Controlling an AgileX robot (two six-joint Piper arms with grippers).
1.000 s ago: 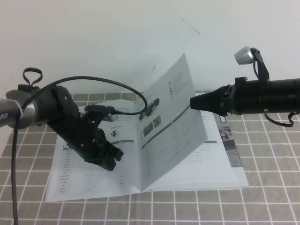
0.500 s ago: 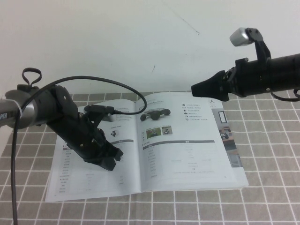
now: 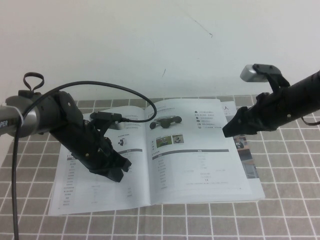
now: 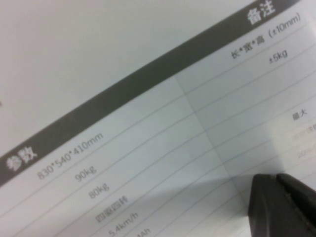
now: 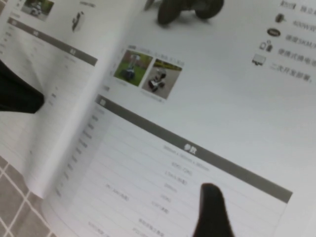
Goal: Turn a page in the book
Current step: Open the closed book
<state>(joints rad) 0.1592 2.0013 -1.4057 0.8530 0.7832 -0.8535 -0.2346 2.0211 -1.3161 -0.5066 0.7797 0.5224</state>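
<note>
1. The book [image 3: 200, 192] lies open and flat on the grey checked tablecloth [image 3: 290, 215], its spine gutter running from the far edge toward the near edge, slightly left of the table's middle.

2. The page [image 3: 195, 145] with the black low wheeled vehicle [image 3: 165, 121] at its top lies flat on the right-hand half of the book. Its outer edge stops short of the leaves beneath, so a narrow strip of a lower leaf with small photos [image 3: 242, 145] shows past it on the right.

3. The left gripper [image 3: 119, 169] sits low over the left-hand leaf of the book, near the gutter, with its arm slanting in from the left. In the left wrist view its black fingertips [image 4: 286, 205] are seen pressed together just above a table of figures under a grey bar [image 4: 123, 94]; whether they touch the paper cannot be told.

4. The right gripper [image 3: 229, 131] hangs at the right edge of the page near its far corner, tip pointing left and down. The fingers appear open, with nothing held.

5. In the right wrist view one dark fingertip [image 5: 212, 210] shows over the page's lower table, below the two small photos [image 5: 148, 74].

6. Bare cloth lies open in front of the book and to its right; the white wall [image 3: 150, 45] rises just behind its far edge.
</note>
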